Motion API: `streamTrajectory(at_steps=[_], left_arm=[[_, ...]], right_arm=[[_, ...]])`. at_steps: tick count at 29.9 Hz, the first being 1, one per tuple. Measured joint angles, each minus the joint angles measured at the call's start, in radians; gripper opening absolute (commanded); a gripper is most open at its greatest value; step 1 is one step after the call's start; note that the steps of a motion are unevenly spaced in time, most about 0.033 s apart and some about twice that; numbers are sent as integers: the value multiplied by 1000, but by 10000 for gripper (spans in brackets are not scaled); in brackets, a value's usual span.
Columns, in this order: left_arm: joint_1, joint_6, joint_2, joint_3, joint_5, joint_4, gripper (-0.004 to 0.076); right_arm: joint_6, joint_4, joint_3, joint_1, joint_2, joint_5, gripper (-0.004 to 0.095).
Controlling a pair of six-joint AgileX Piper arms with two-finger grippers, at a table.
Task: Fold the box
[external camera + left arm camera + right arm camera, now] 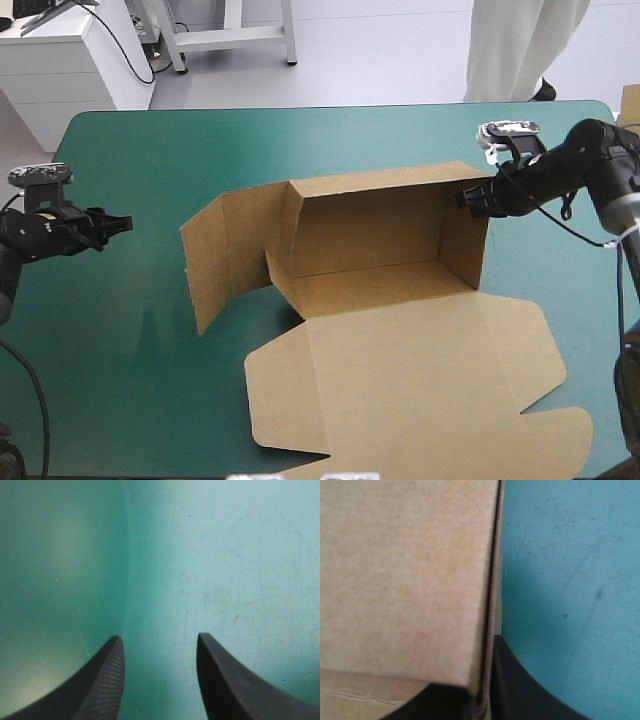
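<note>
The brown box (380, 270) stands in the middle of the table with its back wall and right wall raised. Its left wall panel (225, 250) is swung outward, and the lid (420, 390) lies flat toward the near edge. My right gripper (465, 198) sits at the top far corner of the right wall. In the right wrist view the doubled board wall (405, 580) runs between the black fingers (520, 695), so the right gripper (482, 680) is shut on it. My left gripper (122, 224) hovers open left of the box, with only cover between its fingers (160, 637).
Bare teal-green cover (110, 330) lies between the left gripper and the box, and a strip of it (300, 140) runs along the far edge. A small piece of brown board (630, 100) shows at the table's far right corner.
</note>
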Motion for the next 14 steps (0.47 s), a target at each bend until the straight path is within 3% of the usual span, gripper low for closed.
streamTrajectory(at_steps=[8, 14], left_arm=[[1, 6, 0, 1, 1, 4, 326], [1, 10, 0, 1, 3, 5, 326]], right_arm=[[70, -48, -101, 4, 77, 61, -16], [93, -55, -113, 4, 97, 50, 145]])
